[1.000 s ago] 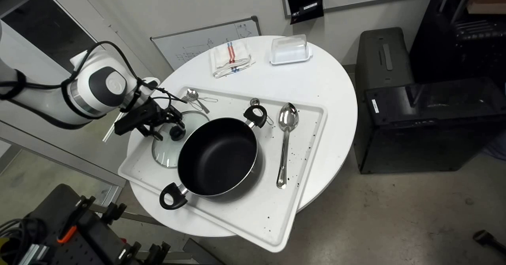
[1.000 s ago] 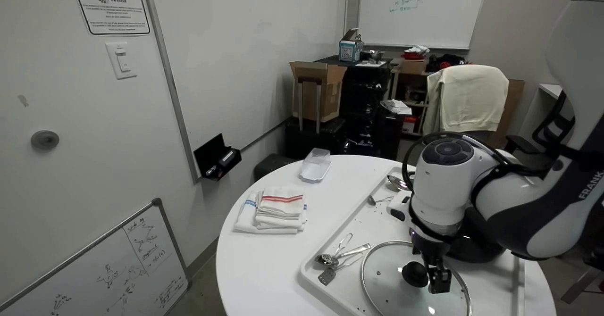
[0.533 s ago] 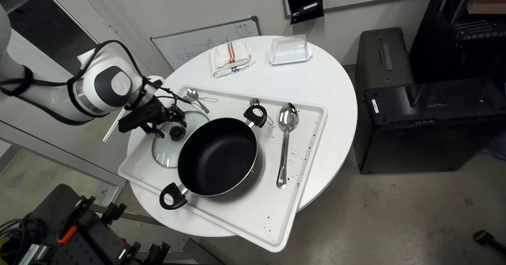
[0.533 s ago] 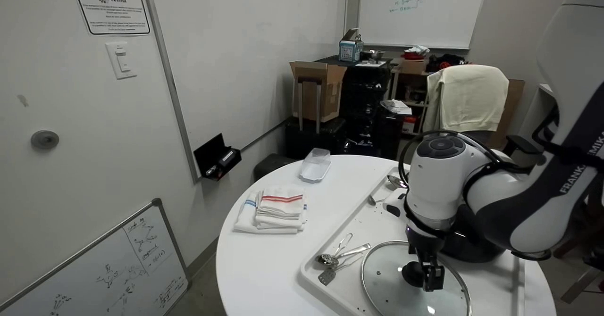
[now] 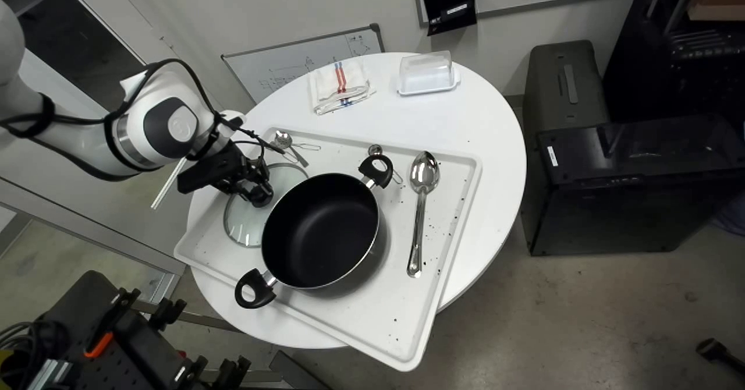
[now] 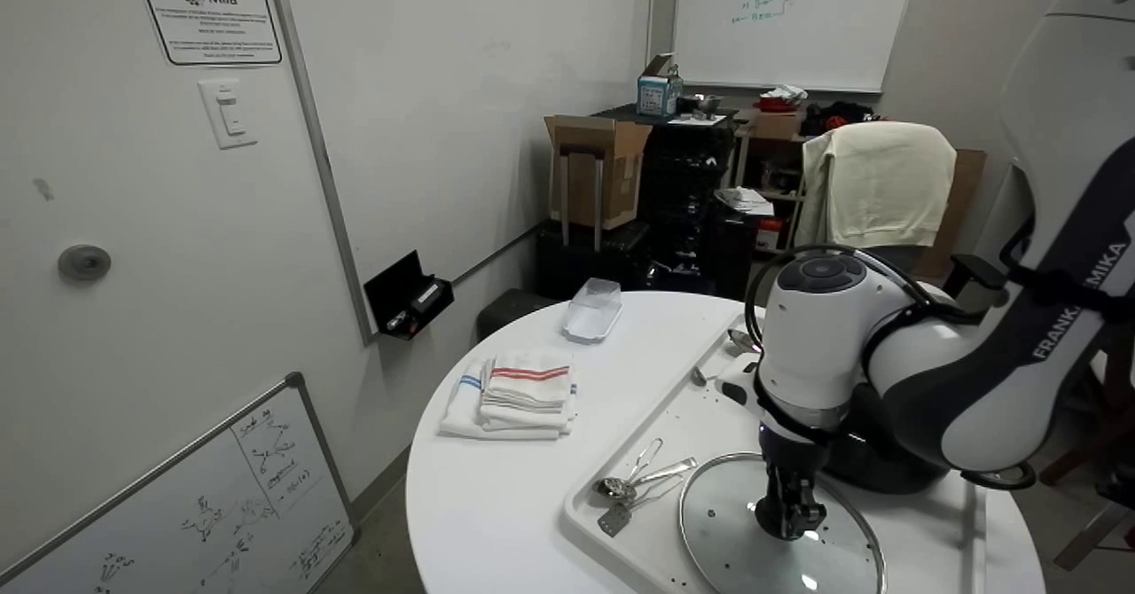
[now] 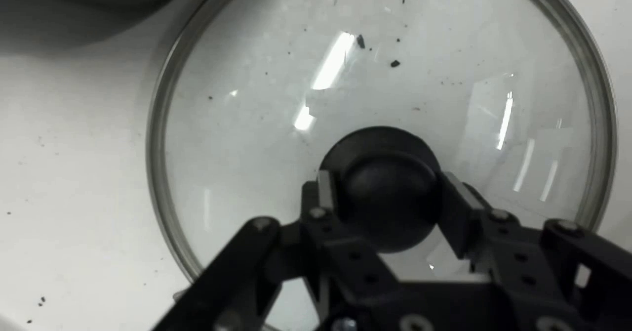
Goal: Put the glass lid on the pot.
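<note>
Wrist view: the jaws of the gripper (image 7: 392, 192) clasp the black knob (image 7: 387, 217) of the lid (image 7: 380, 89), pads (image 7: 327, 192) against opposite sides of it. Dark crumbs (image 7: 395, 63) show through or on the lid; which, I cannot tell. The lid lies flat on the tray (image 5: 372, 323), knob up, just beside the pot (image 5: 320, 233). In an exterior view the pot stands upright on the tray, with two loop handles (image 5: 265, 292) on opposite sides, and its rim covers part of the lid from that angle. A spoon (image 5: 424, 183) lies on the side of the pot away from the lid. Small utensils (image 6: 615, 488) lie near the lid's rim, and another utensil (image 5: 375, 149) sits by a handle, partly hidden. In an exterior view the arm (image 6: 811, 346) hides much of the pot. In both exterior views the tray rests on the tabletop (image 5: 495, 128), with folded towels (image 5: 340, 84) and a clear-covered dish (image 5: 428, 68) near it. A whiteboard (image 5: 308, 58) leans near the tabletop.
</note>
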Controlling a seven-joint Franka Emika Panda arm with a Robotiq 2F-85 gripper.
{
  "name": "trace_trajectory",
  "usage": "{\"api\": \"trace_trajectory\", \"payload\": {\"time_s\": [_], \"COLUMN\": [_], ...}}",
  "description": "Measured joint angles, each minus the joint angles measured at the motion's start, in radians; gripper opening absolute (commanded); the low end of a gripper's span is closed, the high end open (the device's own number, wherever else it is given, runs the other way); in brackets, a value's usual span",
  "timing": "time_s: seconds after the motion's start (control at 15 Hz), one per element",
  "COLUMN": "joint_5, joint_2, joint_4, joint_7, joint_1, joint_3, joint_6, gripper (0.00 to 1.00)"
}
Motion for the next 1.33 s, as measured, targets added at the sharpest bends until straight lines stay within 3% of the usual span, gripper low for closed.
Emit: {"api": "trace_trajectory", "payload": {"time_s": [0.73,1.33], "joint_5": [0.003,0.038], "joint_2": [-0.02,-0.204], "joint_4": [-0.012,-0.145], "joint_7": [-0.027,-0.092], "joint_1": [-0.028,-0.094], "joint_3": [0.033,0.108], "joint_6": [0.0,-0.055], "gripper": [0.25,0.25]}}
